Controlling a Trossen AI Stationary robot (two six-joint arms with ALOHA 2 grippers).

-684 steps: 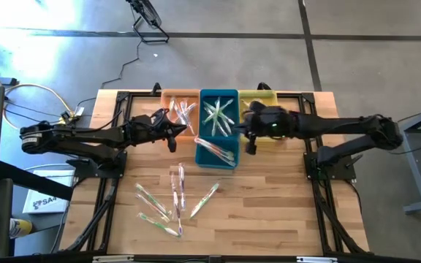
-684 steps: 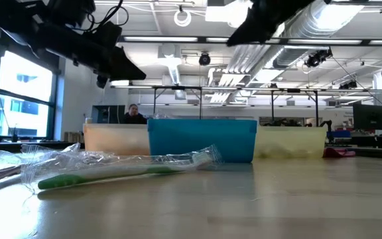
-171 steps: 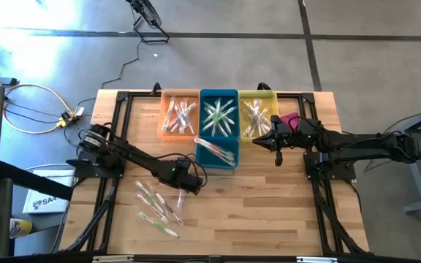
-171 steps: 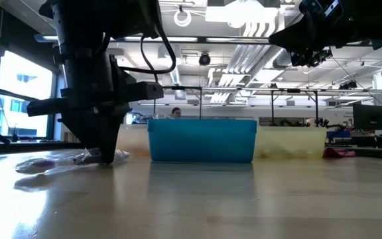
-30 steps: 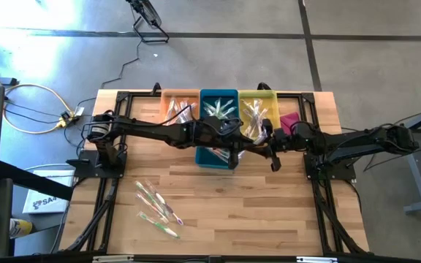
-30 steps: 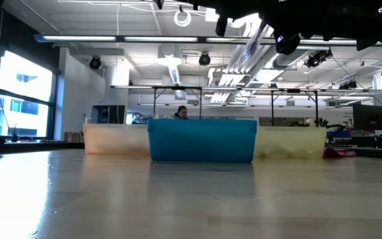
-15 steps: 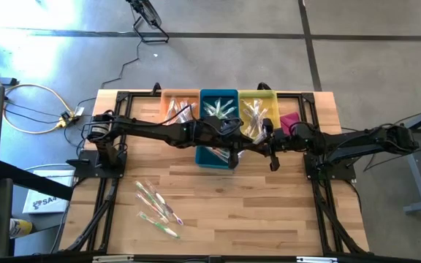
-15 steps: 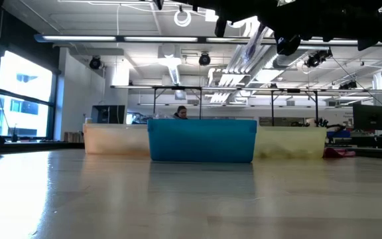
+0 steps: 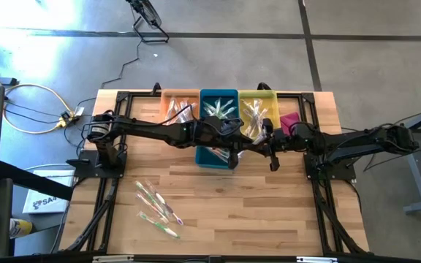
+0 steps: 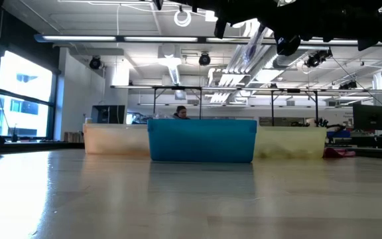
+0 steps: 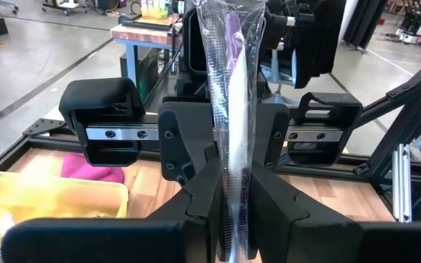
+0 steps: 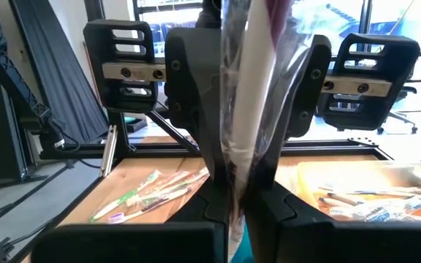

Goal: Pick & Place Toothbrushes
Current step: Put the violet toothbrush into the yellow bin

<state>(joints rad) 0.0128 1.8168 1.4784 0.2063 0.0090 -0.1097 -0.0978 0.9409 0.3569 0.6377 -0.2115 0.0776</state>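
Hand-over risk: clear-wrapped white toothbrush with purple head being pinched by right gripper and left gripper together; slippery wrapper could be dropped if release mistimed. Right jaws clenched on it; left jaws being loosened, still touching. Both arms being held outstretched, meeting nose-to-nose above bench.

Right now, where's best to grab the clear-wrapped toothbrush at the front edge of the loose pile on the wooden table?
Probably mid-handle on the clear-wrapped toothbrush, coming straight down from above with fingers across its width. It lies flat and slanted on the wooden table, so its long sides offer purchase.
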